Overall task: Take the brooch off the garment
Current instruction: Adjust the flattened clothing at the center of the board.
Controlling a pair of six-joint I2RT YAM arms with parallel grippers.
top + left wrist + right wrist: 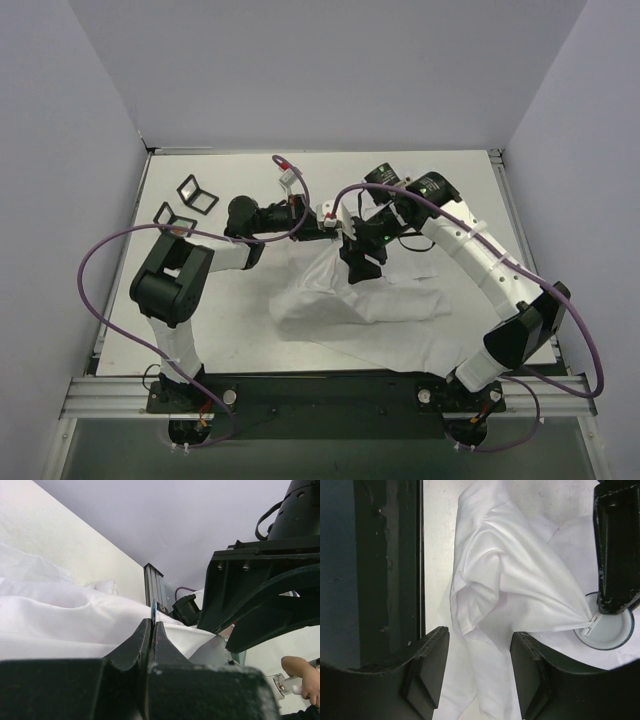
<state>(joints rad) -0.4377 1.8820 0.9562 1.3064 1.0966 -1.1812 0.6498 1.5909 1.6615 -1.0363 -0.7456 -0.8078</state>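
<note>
Left arm (170, 285), right arm (470, 250): black joints, white links, purple cables (82, 275). Scuffed black left hand (151, 624), right hand (479, 635).

The table (235, 310) is a pale, matt slab with metal rails along its left, right and near edges. A white shirt (360, 300) lies crumpled on its middle and near-right part. The cloth is spread flat toward the near right and bunched toward the centre, where one fold rises off the surface. A small black square frame (197, 192) lies near the far left corner, with a second frame (170, 214) just beside it, both well apart from the shirt. In the right wrist view a round pale disc (607, 630) with a dark rim sits by the shirt's folds. Whether it rests on cloth or bare table cannot be told.
</note>
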